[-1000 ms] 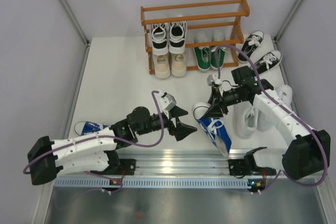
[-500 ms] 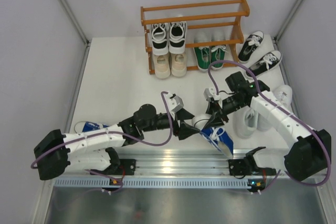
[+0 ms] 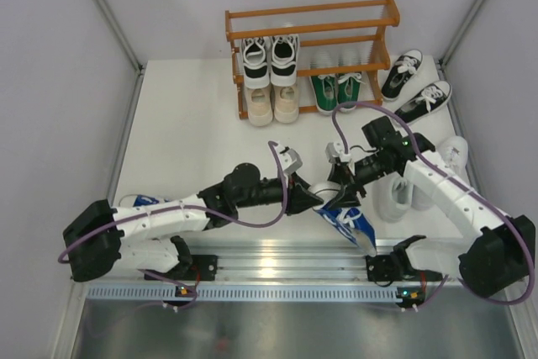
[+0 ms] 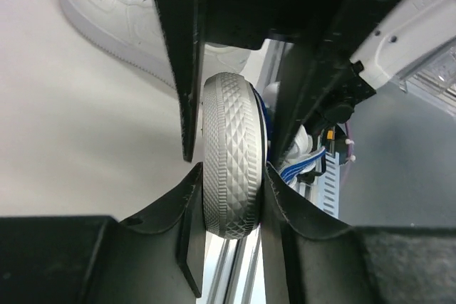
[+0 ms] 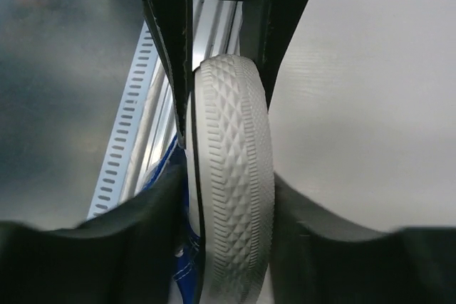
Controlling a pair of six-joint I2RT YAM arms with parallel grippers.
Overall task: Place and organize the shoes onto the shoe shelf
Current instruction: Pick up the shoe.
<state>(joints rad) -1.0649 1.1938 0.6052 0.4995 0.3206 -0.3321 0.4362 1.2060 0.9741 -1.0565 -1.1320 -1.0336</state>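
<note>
1. Clamping the blue shoe (image 3: 345,216) by its white toe cap (image 4: 231,154), my left gripper (image 3: 313,198) pinches it while my right gripper (image 3: 338,191) opens to let go, near centre, well short of the far shoe shelf (image 3: 311,13).
2. I should release one side only once the other feels secure.

Near the table's front edge, the blue shoe (image 3: 346,223) has its toe end largely covered where the left arm (image 3: 168,220) and right arm (image 3: 437,187) meet. Both wrist views catch its ribbed white toe cap (image 4: 231,169). By the front left corner, a second blue shoe (image 3: 141,203) lies mostly beneath the left arm. A white sneaker (image 4: 107,5) is cut off by the left wrist view's top edge.
</note>
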